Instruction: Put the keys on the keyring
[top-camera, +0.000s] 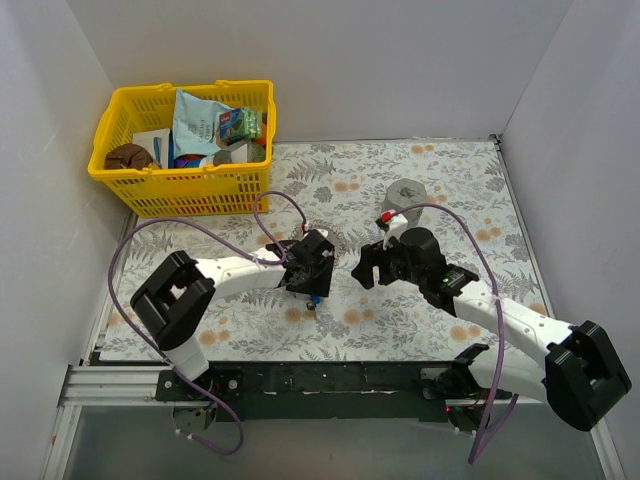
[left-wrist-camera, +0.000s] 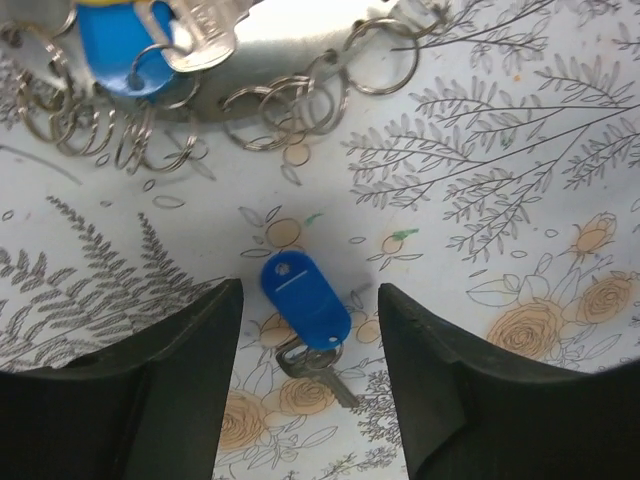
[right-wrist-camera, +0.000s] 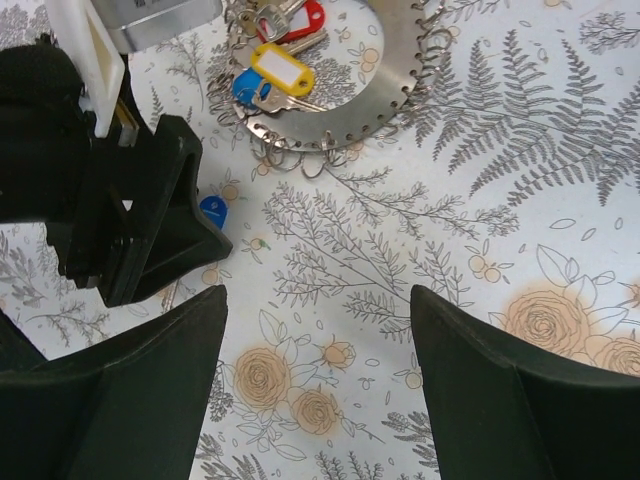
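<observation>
A blue-tagged key (left-wrist-camera: 305, 298) lies flat on the flowered cloth, its small metal blade pointing toward the camera. My left gripper (left-wrist-camera: 310, 335) is down over it, open, one finger on each side, neither touching it. Ahead lies the keyring (left-wrist-camera: 290, 45), a silvery loop hung with small rings, with another blue key (left-wrist-camera: 115, 45) on it. The right wrist view shows the keyring (right-wrist-camera: 400, 70) carrying red (right-wrist-camera: 300, 20), yellow (right-wrist-camera: 280, 68) and blue (right-wrist-camera: 245, 88) keys. My right gripper (right-wrist-camera: 318, 300) is open over bare cloth, to the right of the left gripper (top-camera: 318, 288).
A yellow basket (top-camera: 180, 185) full of packets stands at the back left. A grey cylinder (top-camera: 405, 192) sits behind the right gripper (top-camera: 365, 270). Purple cables arch over both arms. White walls close in the cloth-covered table (top-camera: 440, 160) on three sides.
</observation>
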